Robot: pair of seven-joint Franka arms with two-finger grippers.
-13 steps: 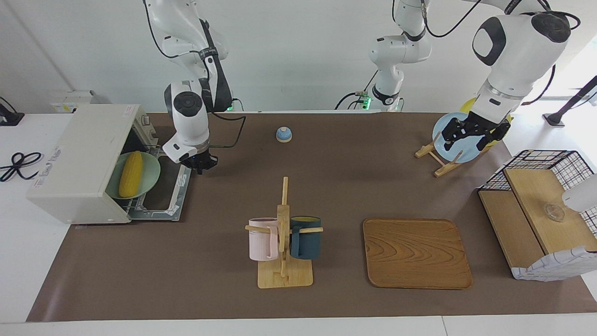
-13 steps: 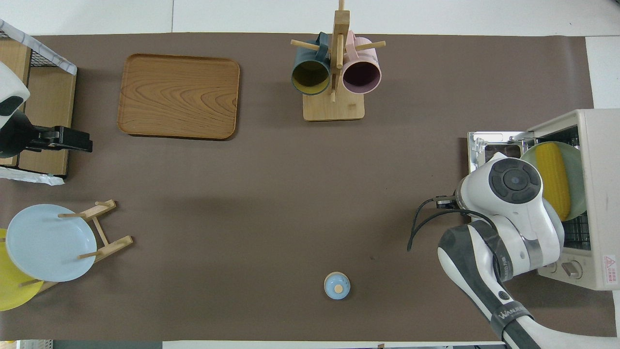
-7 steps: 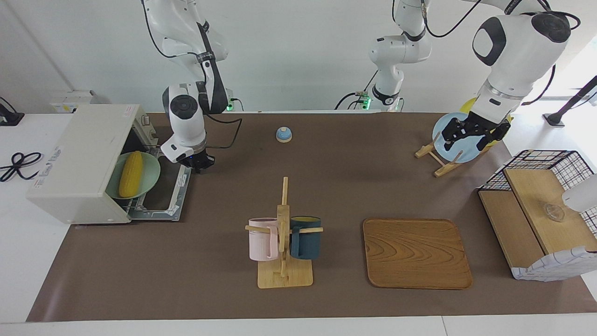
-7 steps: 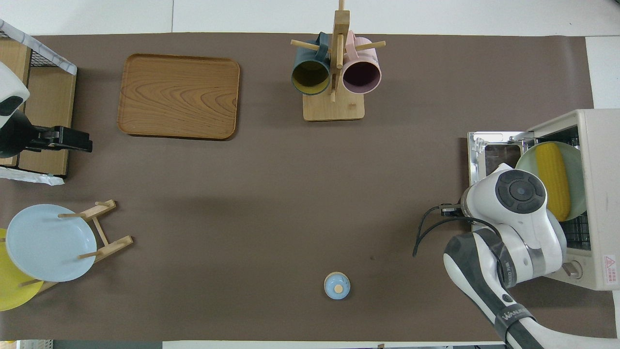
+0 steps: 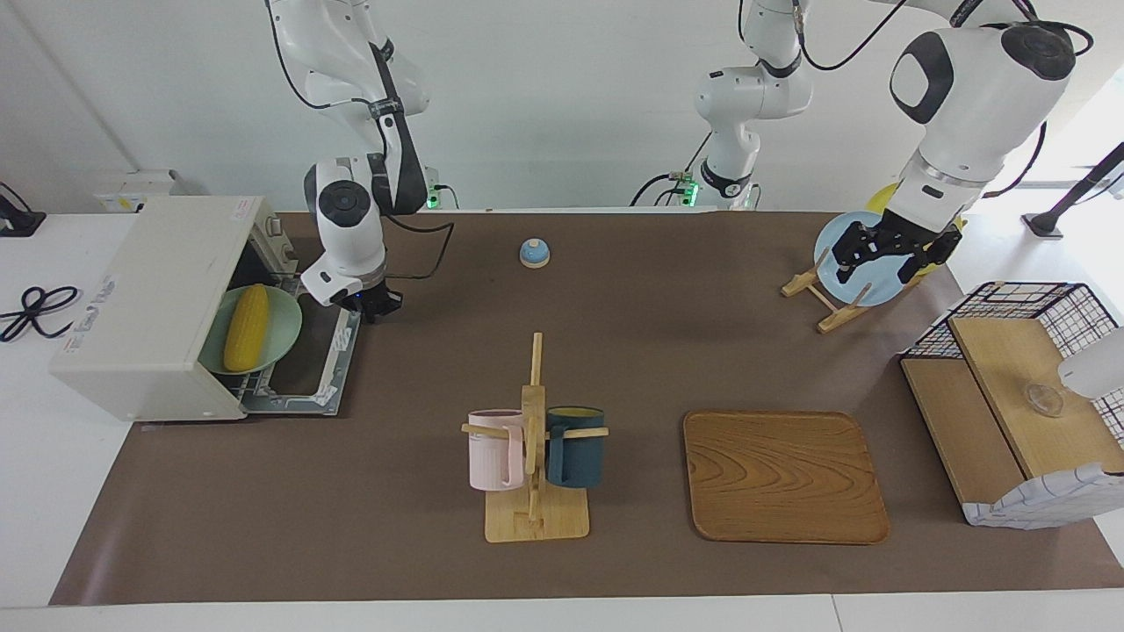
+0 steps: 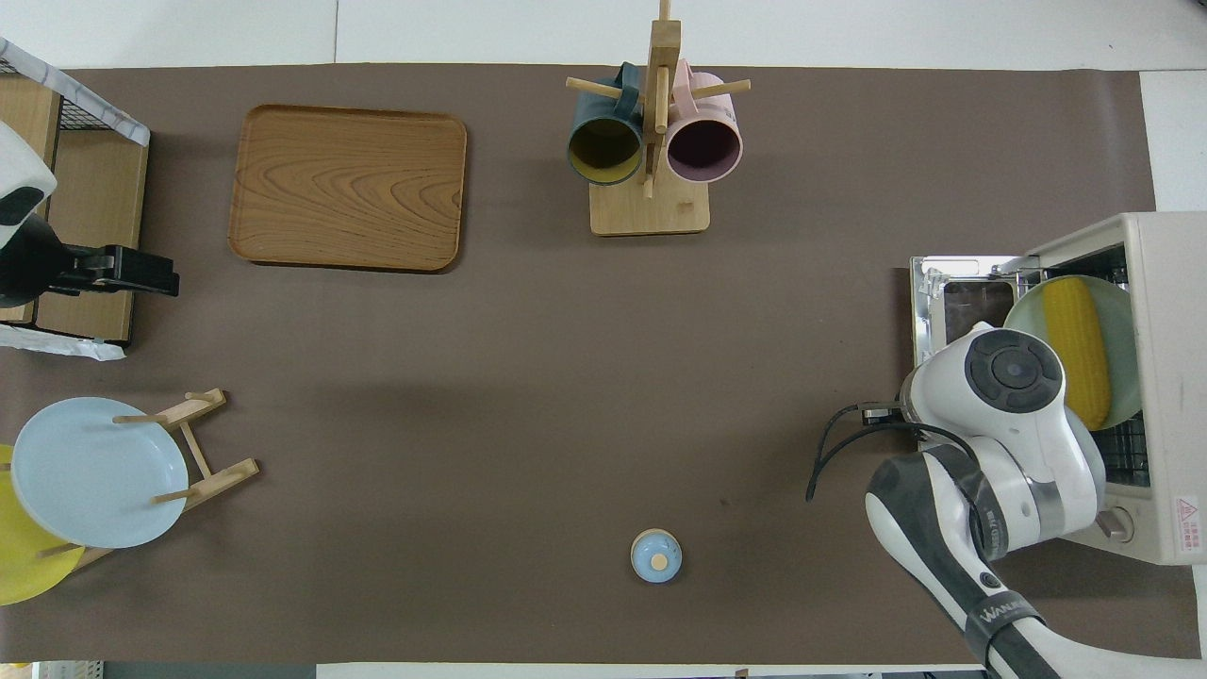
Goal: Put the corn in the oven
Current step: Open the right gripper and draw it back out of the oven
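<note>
The yellow corn (image 5: 246, 326) (image 6: 1075, 349) lies on a pale green plate (image 5: 286, 333) resting on the wire rack inside the cream-white oven (image 5: 149, 290) (image 6: 1169, 377). The oven's glass door (image 5: 307, 369) is folded down flat onto the table. My right gripper (image 5: 374, 309) is shut and holds nothing; it hovers by the corner of that open door nearest the robots, and in the overhead view its own arm hides it. My left gripper (image 5: 887, 250) (image 6: 141, 272) is open, holds nothing, and waits in the air at the left arm's end of the table.
A small blue bell (image 5: 534, 253) sits mid-table near the robots. A wooden mug tree (image 5: 536, 439) carries a pink and a dark blue mug. A wooden tray (image 5: 781, 474) lies beside it. A blue plate (image 5: 865, 285) stands in a wooden rack next to a wire-and-wood shelf (image 5: 1019, 412).
My right arm has drawn back a little toward the robots and the oven's side, gripper still shut. Corn, plate and left arm have not moved.
</note>
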